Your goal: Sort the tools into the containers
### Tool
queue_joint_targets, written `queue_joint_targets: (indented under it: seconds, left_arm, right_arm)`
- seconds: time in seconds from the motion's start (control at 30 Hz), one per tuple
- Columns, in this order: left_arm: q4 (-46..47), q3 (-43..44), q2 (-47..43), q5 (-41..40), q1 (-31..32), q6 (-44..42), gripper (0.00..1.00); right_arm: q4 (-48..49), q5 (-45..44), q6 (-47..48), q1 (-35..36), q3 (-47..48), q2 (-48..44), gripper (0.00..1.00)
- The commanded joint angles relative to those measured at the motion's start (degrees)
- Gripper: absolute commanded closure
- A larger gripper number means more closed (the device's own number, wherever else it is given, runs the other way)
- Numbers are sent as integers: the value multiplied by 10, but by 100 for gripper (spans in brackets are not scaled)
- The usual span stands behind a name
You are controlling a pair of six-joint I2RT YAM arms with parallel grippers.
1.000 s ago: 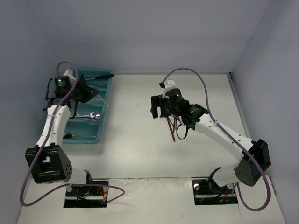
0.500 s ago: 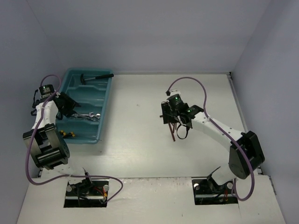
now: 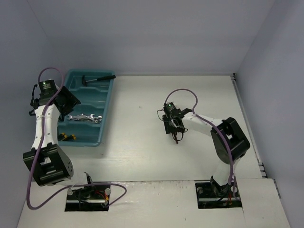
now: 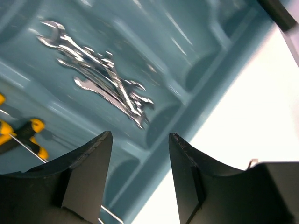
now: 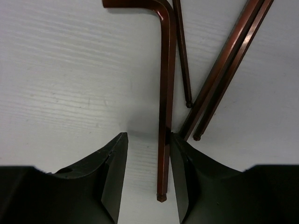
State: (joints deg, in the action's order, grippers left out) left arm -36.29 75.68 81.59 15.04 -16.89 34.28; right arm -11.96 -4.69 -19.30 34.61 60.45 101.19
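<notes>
- Comparing with a second earlier, the left gripper [image 4: 140, 140] had drawn back from over the tray [image 3: 108, 109] toward its left rim. Its jaws stood apart with nothing between them.
- Below it, the wrenches [image 4: 100, 79] lay in a loose heap in the middle compartment. The hammer [image 3: 97, 78] lay in the far compartment and the screwdrivers [image 3: 68, 137] in the near one.
- The right gripper [image 5: 148, 137] had come down to the table [image 3: 142, 142] mid-workspace, and its jaws had narrowed.
- The jaws straddled the long shank of an L-shaped hex key [image 5: 166, 93]. The shank lay against one finger, with a gap to the other, so the gripper was not yet clamped.
- The other reddish-brown keys [image 5: 229, 70] lay just beside it, fanning outward and outside the jaws. All of these tools were well apart from the tray.
- Judgement: the left arm's delivery appeared complete and the right arm was mid-pick. The reddish-brown keys seemed the last group to sort, and no compartment visibly held any.
- Risk noted: the neighbouring keys lay close enough to be nudged as the jaws shut.
</notes>
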Motion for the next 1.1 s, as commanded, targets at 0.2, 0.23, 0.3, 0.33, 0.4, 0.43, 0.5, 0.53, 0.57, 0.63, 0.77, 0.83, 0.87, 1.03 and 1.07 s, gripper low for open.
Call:
queue_joint_targets:
  seconds: [0.2,0.23,0.3,0.33,0.4,0.43,0.5,0.53,0.57,0.63,0.77,0.83,0.87,1.03,1.07]
  left_arm:
    - [-17,34,-84,-10,137,-14,50]
    - [-16,34,-86,-10,154,-14,50]
    - [-16,31,-89,-10,181,-12,50]
    - [-16,29,-89,-7,204,-10,50]
    - [-14,27,-87,-3,228,-6,50]
    - [-14,26,-85,-3,253,1,50]
    - [-10,25,-82,1,290,11,50]
    - [-6,25,-80,5,306,16,50]
    - [0,23,-78,14,322,22,50]
    - [31,14,-75,28,354,43,50]
    - [105,-8,-70,52,394,82,50]
    - [129,-12,-61,66,413,90,50]
    - [137,-13,-59,70,419,92,50]
    - [182,-31,-54,82,440,113,50]
    - [194,-33,-53,84,444,115,50]
  right_arm:
    - [5,-19,0,-9,24,40,75]
    - [6,-15,3,-9,25,43,80]
    - [6,-4,10,-9,28,48,89]
    - [6,-2,13,-9,29,50,96]
    - [6,5,16,-6,31,49,100]
    - [8,7,23,0,31,39,100]
    - [14,7,34,13,32,10,100]
    - [17,9,40,20,33,-7,100]
    - [21,13,46,29,34,-23,100]
    - [32,20,60,51,38,-57,100]
    - [48,52,74,80,48,-123,100]
    - [56,92,76,87,53,-158,100]
    - [57,103,75,89,54,-172,100]
    - [61,145,69,93,71,-233,100]
    - [61,153,69,94,74,-242,100]
